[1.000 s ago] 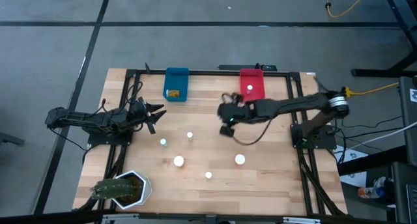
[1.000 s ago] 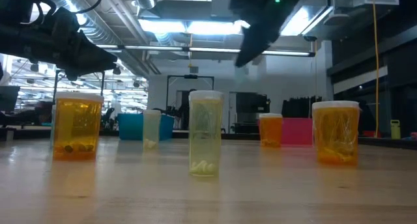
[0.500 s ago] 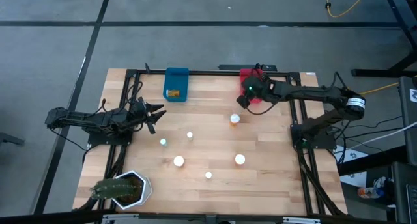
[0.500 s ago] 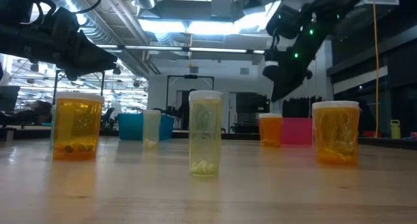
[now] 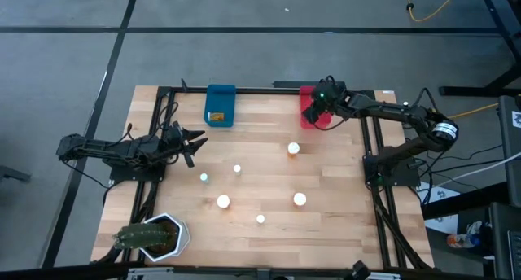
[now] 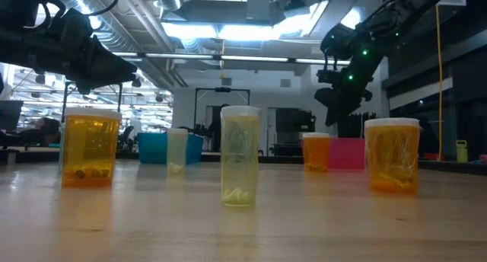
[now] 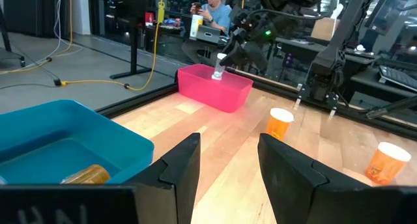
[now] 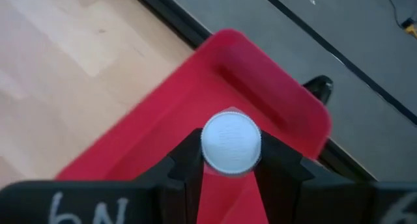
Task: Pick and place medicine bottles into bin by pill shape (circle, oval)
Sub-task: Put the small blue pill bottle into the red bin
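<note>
A white-capped medicine bottle (image 8: 230,144) is pinched in the right pincer (image 8: 228,160) directly over the red bin (image 8: 273,113). 6 bottles stand on the tabletop (image 5: 342,190). The left pincer (image 7: 228,165), spread, waits beside the blue bin (image 7: 58,136). No writing is legible.

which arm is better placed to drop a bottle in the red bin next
Right. Its end effector already grips a white-capped bottle directly above the red bin. The left end effector is open and empty, across the table.
</note>
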Controlling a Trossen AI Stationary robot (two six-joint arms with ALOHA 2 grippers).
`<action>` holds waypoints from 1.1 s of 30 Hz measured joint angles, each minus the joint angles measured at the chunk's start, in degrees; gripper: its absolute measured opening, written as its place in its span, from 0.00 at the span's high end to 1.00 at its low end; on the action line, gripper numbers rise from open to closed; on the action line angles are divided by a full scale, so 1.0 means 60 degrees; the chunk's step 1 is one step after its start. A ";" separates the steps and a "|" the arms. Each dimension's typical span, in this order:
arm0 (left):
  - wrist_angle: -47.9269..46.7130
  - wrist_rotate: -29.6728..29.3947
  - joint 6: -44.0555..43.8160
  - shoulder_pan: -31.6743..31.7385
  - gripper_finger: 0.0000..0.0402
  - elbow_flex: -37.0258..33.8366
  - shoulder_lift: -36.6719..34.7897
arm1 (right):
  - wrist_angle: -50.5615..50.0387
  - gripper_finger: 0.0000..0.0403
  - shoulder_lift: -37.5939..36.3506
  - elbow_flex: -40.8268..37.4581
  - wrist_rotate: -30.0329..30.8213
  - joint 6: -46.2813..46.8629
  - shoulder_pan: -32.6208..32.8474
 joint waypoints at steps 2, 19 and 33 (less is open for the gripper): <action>0.0000 0.0000 0.0004 -0.0002 0.63 0.0000 0.0000 | 0.0000 0.71 0.0000 0.0000 0.0001 -0.0073 -0.0159; 0.0000 0.0000 0.0011 0.0001 0.63 0.0000 0.0000 | 0.0109 0.70 0.0047 -0.0583 -0.1162 0.0749 0.0076; 0.0000 0.0000 0.0015 0.0001 0.63 0.0000 0.0000 | -0.1018 0.70 0.0040 -0.0576 -0.0915 0.0964 -0.0055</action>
